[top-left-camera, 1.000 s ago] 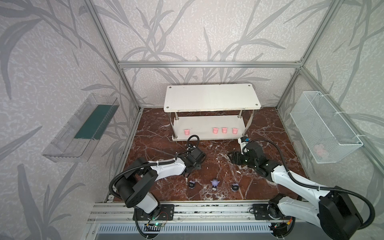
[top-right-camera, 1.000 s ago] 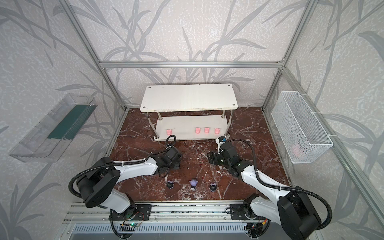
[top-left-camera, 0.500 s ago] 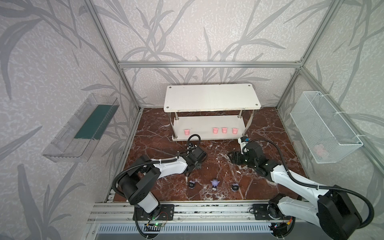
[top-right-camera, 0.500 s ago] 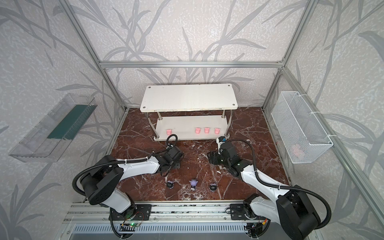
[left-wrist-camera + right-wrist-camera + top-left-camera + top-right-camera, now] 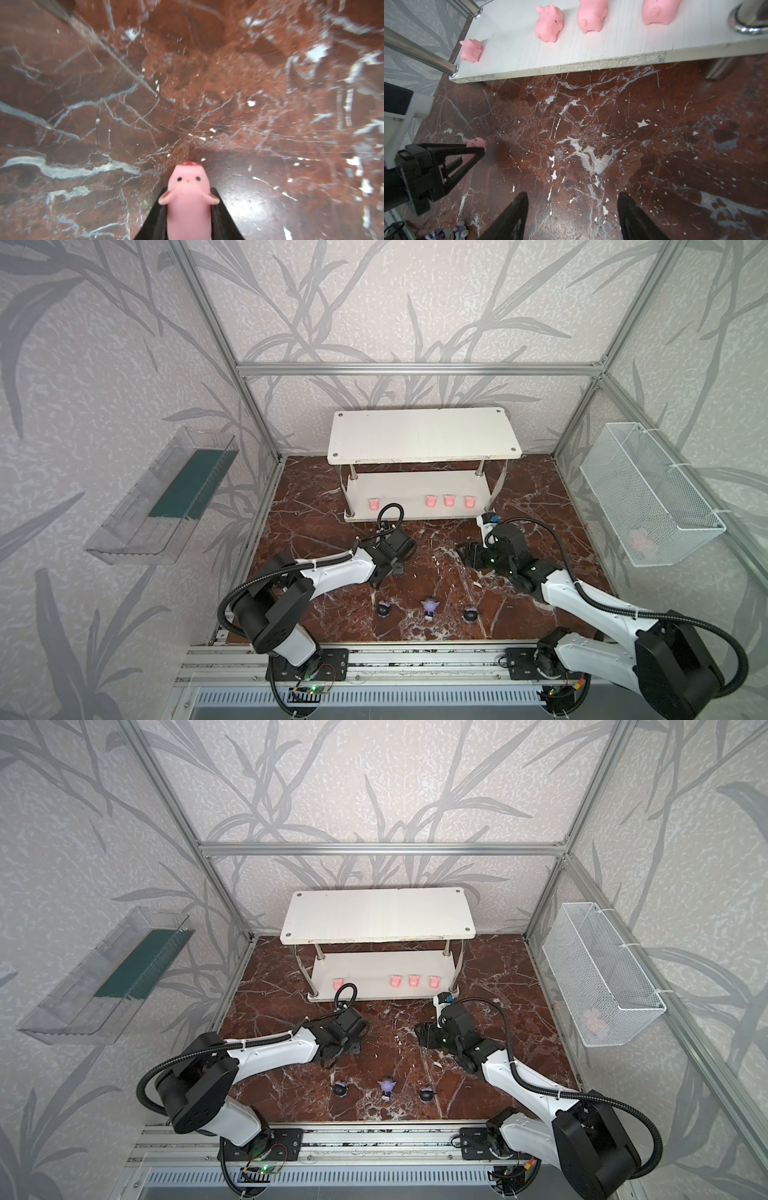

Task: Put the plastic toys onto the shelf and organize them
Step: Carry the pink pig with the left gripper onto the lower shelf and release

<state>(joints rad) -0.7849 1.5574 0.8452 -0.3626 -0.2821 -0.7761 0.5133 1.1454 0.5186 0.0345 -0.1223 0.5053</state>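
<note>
The left hand (image 5: pixel 188 196) clamps a pink piglet (image 5: pixel 188 209), hidden in both top views, near the desk's (image 5: pixel 436 549) middle. The right hand (image 5: pixel 571 207) gapes, empty. The shelf's (image 5: pixel 409 489) lower tier carries four piglets (image 5: pixel 430 501); the basket's (image 5: pixel 669 506) pink contents (image 5: pixel 640 538) are too blurred to name.

the left gripper (image 5: pixel 188 200) has drawn its jaws together over the last second and now pinches the pink piglet (image 5: pixel 188 182). in a top view the left arm (image 5: pixel 332 572) seems to have crept slightly toward the shelf (image 5: pixel 424 435), though the shift is faint.
</note>
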